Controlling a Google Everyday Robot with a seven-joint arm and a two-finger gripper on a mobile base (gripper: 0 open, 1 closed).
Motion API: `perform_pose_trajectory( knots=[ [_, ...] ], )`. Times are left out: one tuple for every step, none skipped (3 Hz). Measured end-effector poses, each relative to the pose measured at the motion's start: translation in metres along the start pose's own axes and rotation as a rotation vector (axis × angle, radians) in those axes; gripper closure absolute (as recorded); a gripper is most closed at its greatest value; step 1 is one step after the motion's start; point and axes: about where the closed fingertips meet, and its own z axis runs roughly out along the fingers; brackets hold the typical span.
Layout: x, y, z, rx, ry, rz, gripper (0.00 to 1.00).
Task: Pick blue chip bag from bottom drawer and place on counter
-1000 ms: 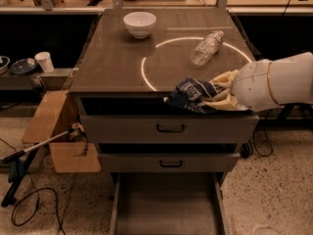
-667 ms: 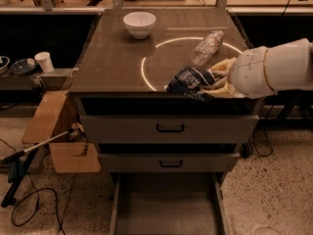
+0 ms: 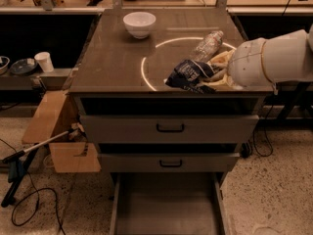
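So, count: one blue chip bag [image 3: 188, 75], one white bowl [image 3: 139, 23], one clear bottle [image 3: 208, 45], three drawers, one gripper [image 3: 209, 75].
Blue chip bag: dark navy foil, crumpled, with white lettering; it is over the counter [image 3: 112, 58] near the front edge, towards the right corner. I cannot tell if it touches the top.
Gripper: reaches in over the counter's right edge; its fingers are closed on the bag's right end.
Bottom drawer [image 3: 166, 209]: pulled out, flat grey floor.
Bowl: near the back edge.
Bottle: lying just behind the gripper.
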Motion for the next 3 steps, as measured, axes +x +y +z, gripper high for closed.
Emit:
perform_pose_trajectory(
  knots=[
    [0.003, -0.019, 0.016, 0.015, 0.005, -0.032, 1.00],
    [0.000, -0.043, 0.033, 0.037, -0.005, -0.069, 1.00],
    [-0.004, -0.084, 0.059, 0.075, -0.021, -0.117, 1.00]
  ],
)
